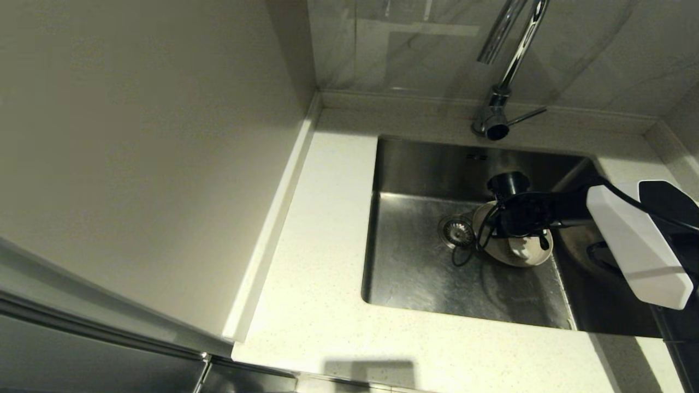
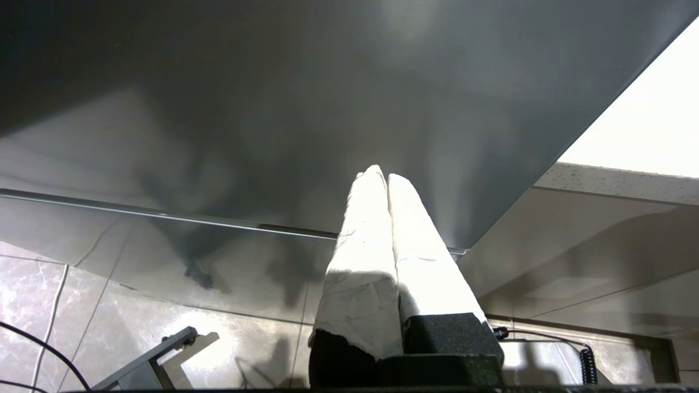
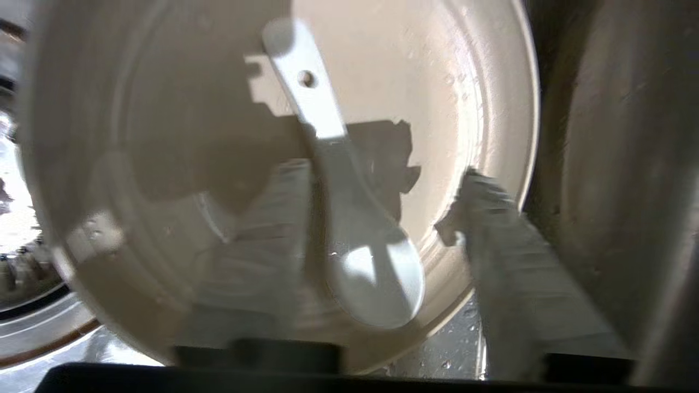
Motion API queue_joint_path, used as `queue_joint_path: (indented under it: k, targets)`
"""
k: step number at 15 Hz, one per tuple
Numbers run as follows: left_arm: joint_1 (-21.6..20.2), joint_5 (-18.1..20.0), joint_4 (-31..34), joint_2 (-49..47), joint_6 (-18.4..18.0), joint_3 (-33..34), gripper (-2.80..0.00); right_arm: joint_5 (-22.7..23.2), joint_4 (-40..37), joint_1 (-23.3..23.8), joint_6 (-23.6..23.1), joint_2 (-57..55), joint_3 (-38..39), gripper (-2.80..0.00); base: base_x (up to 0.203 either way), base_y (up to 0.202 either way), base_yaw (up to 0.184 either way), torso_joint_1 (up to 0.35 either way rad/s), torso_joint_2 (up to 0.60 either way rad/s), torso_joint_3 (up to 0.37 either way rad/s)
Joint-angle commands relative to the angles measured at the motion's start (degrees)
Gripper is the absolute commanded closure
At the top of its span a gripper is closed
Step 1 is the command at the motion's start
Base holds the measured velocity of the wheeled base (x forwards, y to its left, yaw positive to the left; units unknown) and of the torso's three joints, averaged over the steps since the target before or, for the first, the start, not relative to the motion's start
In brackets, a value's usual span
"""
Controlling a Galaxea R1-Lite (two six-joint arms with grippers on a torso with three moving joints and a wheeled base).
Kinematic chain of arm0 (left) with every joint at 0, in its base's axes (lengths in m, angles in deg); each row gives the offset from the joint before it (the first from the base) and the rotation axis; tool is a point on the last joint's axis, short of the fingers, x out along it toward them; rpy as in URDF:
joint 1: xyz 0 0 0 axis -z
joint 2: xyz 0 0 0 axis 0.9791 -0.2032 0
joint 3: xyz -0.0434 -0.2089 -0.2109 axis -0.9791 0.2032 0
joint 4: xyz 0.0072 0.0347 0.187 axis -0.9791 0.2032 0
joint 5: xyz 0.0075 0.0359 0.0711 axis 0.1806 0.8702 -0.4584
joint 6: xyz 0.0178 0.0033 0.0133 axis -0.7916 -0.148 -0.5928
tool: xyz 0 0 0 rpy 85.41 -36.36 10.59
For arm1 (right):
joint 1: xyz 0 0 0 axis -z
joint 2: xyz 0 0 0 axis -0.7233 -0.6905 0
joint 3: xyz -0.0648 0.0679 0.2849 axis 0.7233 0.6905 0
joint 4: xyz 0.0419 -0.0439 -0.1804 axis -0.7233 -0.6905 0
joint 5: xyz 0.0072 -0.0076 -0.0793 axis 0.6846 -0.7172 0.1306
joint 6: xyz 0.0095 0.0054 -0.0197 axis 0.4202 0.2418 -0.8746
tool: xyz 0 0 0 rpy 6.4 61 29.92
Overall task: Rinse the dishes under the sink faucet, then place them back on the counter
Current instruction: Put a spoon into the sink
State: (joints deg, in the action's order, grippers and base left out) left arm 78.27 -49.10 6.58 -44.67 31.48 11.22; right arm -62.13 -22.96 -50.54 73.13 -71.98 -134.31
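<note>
Steel sink (image 1: 415,273) holds my right gripper (image 3: 377,218), low over the cream plate (image 3: 437,82) just right of the drain strainer (image 1: 456,230). Its fingers (image 3: 513,262) stand apart, gripping nothing, with the white spoon (image 3: 349,218) lying on the plate between them. My left gripper (image 2: 386,177) hangs pressed closed and empty beside the counter (image 1: 317,273).

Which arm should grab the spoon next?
Right. Its tool hangs open over the plate in the sink, fingers straddling the spoon. The left tool is parked shut below the counter.
</note>
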Motion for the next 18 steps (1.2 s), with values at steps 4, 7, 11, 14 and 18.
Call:
queue_joint_path:
  k: [4, 7, 11, 14, 18]
  targets:
    - [0.0, 0.0, 0.0, 0.2, 0.0, 0.0, 0.0, 0.3, -0.6, 0.0, -0.7, 9.9, 1.0, -2.8, 0.0, 0.0, 0.0, 0.0, 0.0, 0.0]
    - [0.0, 0.0, 0.0, 0.2, 0.0, 0.0, 0.0, 2.0, -1.7, 0.3, -2.6, 20.6, 7.8, -2.8, 0.0, 0.0, 0.0, 0.0, 0.0, 0.0]
    - [0.0, 0.0, 0.0, 0.2, 0.0, 0.0, 0.0, 7.0, -17.4, 2.3, -4.1, 33.1, 12.6, 0.0, 0.0, 0.0, 0.0, 0.0, 0.0, 0.0]
    - [0.0, 0.0, 0.0, 0.2, 0.0, 0.0, 0.0, 9.0, -34.2, 2.8, -1.0, 38.1, 7.1, 0.0, 0.0, 0.0, 0.0, 0.0, 0.0, 0.0]
    - [0.0, 0.0, 0.0, 0.2, 0.0, 0.0, 0.0, 8.4, -39.6, 7.6, -2.4, 41.4, 2.8, 0.0, 0.0, 0.0, 0.0, 0.0, 0.0, 0.0]
